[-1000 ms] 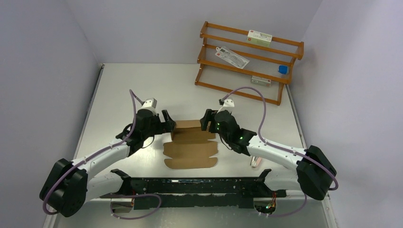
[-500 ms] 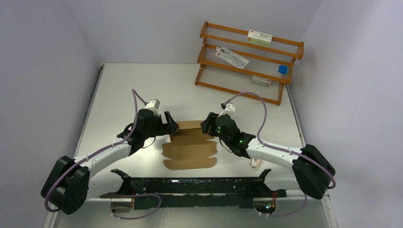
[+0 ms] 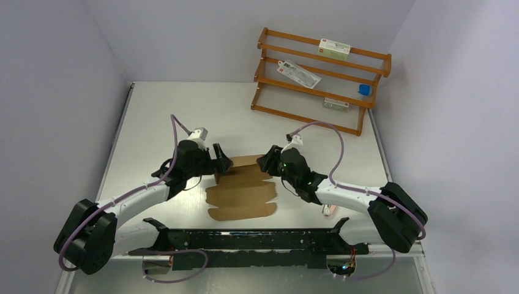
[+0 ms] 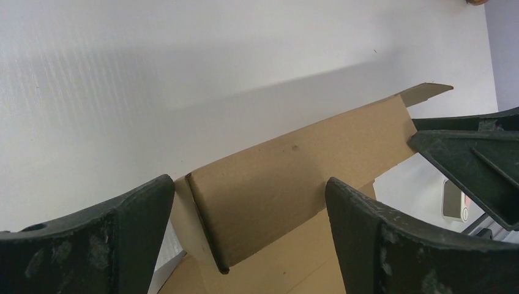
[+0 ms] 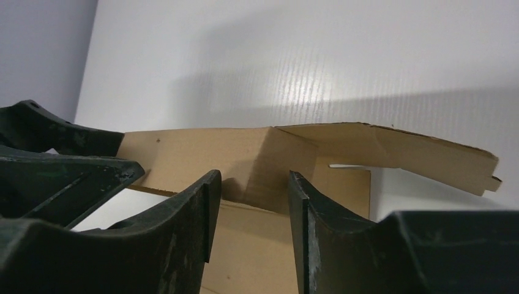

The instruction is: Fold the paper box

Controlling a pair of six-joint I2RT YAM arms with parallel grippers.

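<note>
- A plain brown die-cut cardboard box sheet (image 3: pixel 242 199) lies at the centre of the frame on the white desk (image 3: pixel 183 110), between the two arms; its far strip stands folded up, the rest lies flat.
- The left hand (image 3: pixel 221 164) sits at that strip's left end; its jaws are spread wide, with the raised end between them.
- The right hand (image 3: pixel 264 161) sits at the strip's right end; its jaws stand narrow around a folded corner; whether they pinch it cannot be told.

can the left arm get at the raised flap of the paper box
Probably yes: the left pincer is open, the raised flap of the paper box just ahead between its jaws, nothing blocking.
</note>
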